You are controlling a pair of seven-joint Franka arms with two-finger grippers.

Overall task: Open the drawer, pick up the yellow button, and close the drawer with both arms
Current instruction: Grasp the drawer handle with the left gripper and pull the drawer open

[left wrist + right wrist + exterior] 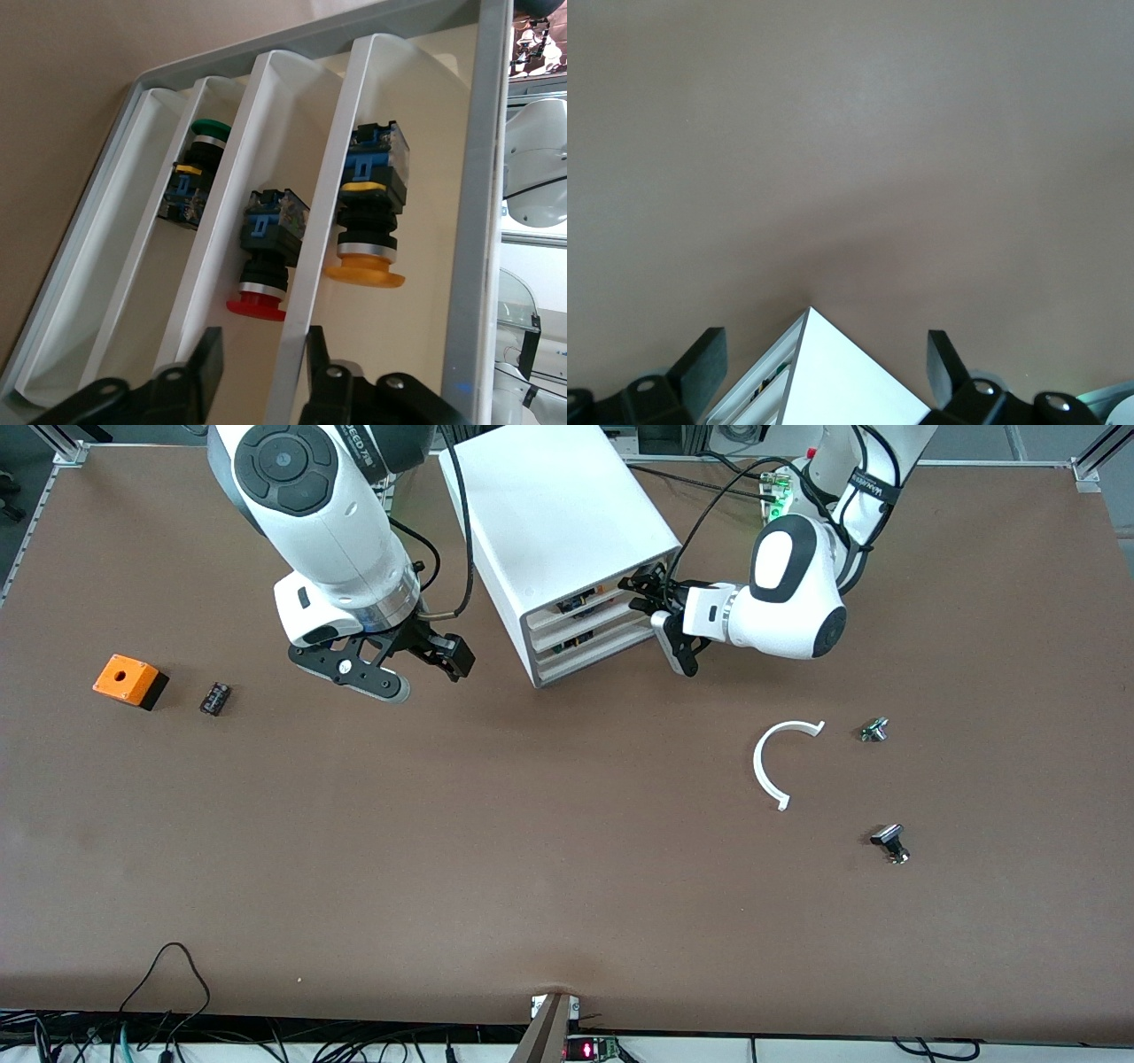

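The white cabinet [558, 514] stands near the robots' bases, its four drawers facing the front camera. The drawer [574, 602], the uppermost one, holds the button [365, 266], yellow-capped on a black body. My left gripper [651, 595] is at the cabinet's front. In the left wrist view its jaws [263, 359] straddle the top drawer's white front lip [301, 336]: one finger lies against the lip, the other stands well apart from it. My right gripper [425, 671] hangs open over the table beside the cabinet, toward the right arm's end, with nothing between its fingers [700, 363].
A red-capped button [257, 301] and a green-capped one [208, 133] lie in the two middle drawers. An orange box [128, 680] and a black component [214, 698] sit toward the right arm's end. A white curved piece [780, 762] and two small parts [874, 729] [890, 843] lie nearer the front camera.
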